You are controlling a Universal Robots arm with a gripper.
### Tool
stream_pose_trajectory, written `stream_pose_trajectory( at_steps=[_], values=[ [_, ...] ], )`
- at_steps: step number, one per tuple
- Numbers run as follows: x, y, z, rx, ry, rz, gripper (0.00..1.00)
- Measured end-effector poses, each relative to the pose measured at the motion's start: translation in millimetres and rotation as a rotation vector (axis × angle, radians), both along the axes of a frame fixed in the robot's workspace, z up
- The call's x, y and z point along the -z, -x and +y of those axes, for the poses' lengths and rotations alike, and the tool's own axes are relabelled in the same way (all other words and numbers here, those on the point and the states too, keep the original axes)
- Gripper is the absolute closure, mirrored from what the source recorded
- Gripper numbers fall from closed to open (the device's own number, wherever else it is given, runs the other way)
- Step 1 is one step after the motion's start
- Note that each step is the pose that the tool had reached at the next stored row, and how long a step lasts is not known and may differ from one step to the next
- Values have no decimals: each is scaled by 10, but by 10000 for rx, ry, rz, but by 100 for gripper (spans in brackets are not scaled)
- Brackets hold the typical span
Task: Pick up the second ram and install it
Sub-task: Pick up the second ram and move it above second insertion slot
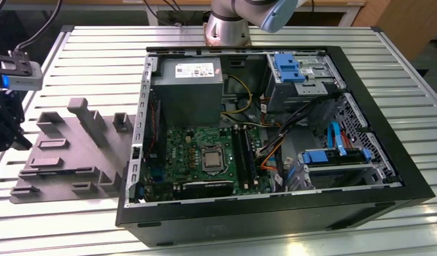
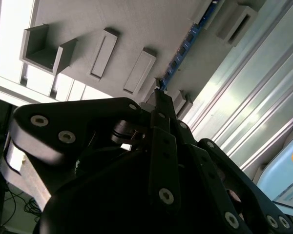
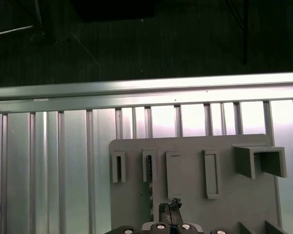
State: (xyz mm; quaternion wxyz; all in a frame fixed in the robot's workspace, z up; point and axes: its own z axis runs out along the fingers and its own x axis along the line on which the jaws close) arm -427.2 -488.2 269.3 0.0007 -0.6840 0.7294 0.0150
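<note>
Gripper hangs over grey moulded tray, jaws together, nothing between them. Second ram stands on edge in tray between raised blocks, one end just beside gripper tip. Tray lies near bench edge at exterior view's left, beside open computer case; green motherboard sits inside case.

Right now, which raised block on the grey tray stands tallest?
The upright post with a blocky top, in from the far edge of the grey tray; it rises well above the low blocks around it.
</note>
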Motion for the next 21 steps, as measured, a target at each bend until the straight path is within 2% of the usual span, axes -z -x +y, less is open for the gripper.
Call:
stream_pose_trajectory(
  at_steps=[21],
  values=[
    [63, -41, -18, 0, 0, 0, 89]
  ],
)
